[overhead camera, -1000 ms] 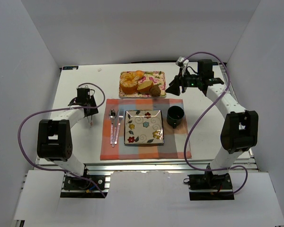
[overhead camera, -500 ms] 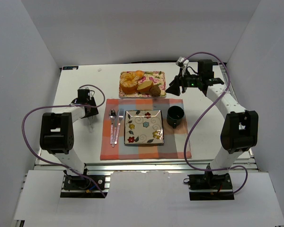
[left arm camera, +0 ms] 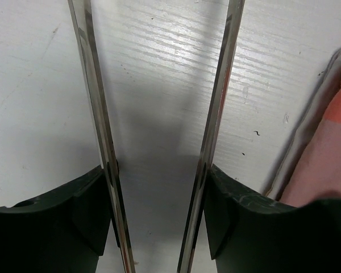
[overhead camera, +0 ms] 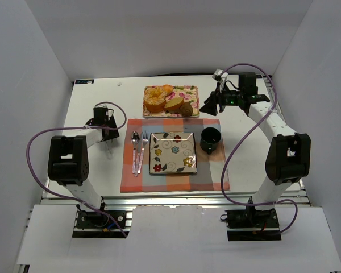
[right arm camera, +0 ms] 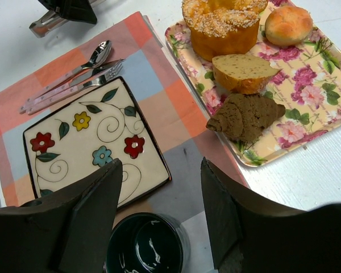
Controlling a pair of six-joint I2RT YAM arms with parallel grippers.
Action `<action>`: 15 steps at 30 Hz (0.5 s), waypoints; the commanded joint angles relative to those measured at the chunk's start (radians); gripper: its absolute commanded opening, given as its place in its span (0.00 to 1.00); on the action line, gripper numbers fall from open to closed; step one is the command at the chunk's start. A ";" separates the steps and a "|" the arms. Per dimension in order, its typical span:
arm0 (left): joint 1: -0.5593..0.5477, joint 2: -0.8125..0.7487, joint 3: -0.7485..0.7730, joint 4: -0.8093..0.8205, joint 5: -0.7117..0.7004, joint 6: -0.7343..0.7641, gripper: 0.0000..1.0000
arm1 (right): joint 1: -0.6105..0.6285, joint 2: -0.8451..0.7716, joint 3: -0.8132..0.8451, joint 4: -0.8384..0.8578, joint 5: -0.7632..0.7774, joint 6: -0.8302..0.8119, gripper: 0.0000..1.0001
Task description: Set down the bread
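The bread (overhead camera: 174,103) is a pale wedge with a golden crust. It lies on the floral tray (overhead camera: 190,91) between the orange-glazed pastry (overhead camera: 156,98) and the dark brown croissant (overhead camera: 186,108). In the right wrist view the bread (right arm camera: 243,71) sits above the croissant (right arm camera: 247,116). My right gripper (overhead camera: 208,105) is open and empty, hovering just right of the tray and above the mug; its jaws (right arm camera: 161,170) stand wide apart. My left gripper (overhead camera: 107,141) holds metal tongs over bare table left of the placemat, with their thin arms spread apart.
A flowered square plate (overhead camera: 173,152) lies on the checked placemat (overhead camera: 216,173). A spoon (overhead camera: 134,149) and fork (overhead camera: 142,148) lie to its left, and a dark mug (overhead camera: 210,140) to its right. A small round roll (right arm camera: 288,24) sits at the tray's far end.
The left arm's elbow shifted slightly while its gripper stayed near the placemat's left edge. The right gripper has barely moved. Nothing was picked up or released.
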 commanded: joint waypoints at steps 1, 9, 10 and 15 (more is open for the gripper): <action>0.006 -0.031 -0.030 -0.018 0.026 -0.011 0.68 | -0.007 -0.040 -0.012 0.027 -0.025 0.001 0.63; 0.006 -0.184 -0.001 -0.024 0.157 -0.033 0.53 | -0.011 -0.054 -0.017 0.027 -0.026 0.003 0.63; 0.006 -0.206 0.005 -0.015 0.188 -0.041 0.48 | -0.011 -0.056 -0.017 0.027 -0.028 0.004 0.63; 0.006 -0.313 0.025 0.006 0.387 -0.129 0.45 | -0.013 -0.060 -0.021 0.027 -0.033 0.009 0.63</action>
